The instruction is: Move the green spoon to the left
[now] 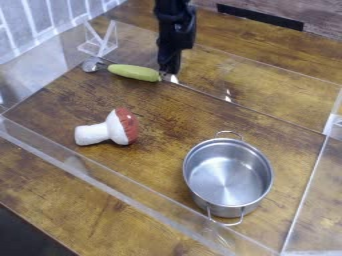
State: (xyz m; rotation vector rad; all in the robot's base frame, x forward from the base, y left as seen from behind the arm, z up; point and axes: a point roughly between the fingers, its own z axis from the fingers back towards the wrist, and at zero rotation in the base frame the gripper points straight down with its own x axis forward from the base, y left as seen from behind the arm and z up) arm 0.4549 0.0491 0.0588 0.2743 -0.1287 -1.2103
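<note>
- One green spoon (127,71) lying flat on the wooden tabletop (254,110) toward the far left of the scene, yellow-green handle pointing right, small shiny bowl pointing left.
- Spoon bowl end just beside the foot of a clear plastic stand (96,42), close to the transparent wall at the far left.
- Right at the handle's right end: gripper (170,72), dark, pointing steeply down, fingertips low and close to the wood.
- Jaws drawn fully together, nothing visibly clasped between them; contact with the handle tip not clear from this angle.
- Black arm rising from the gripper straight up and out through the top edge of the view.
- Nearer the camera, well apart from the spoon: toy mushroom (106,128), lying on its side, red cap to the right, white stem to the left.
- Further toward the front right: round steel pot (227,175), upright, empty inside, small loop handles at its far and near sides.
- Pot well apart from both mushroom and spoon.
- All around: low clear acrylic walls (107,190) fencing the wooden surface, one long edge running diagonally across the front left, another along the right side.
- Beyond the far wall: more brown wood and a dark strip at the top right.
</note>
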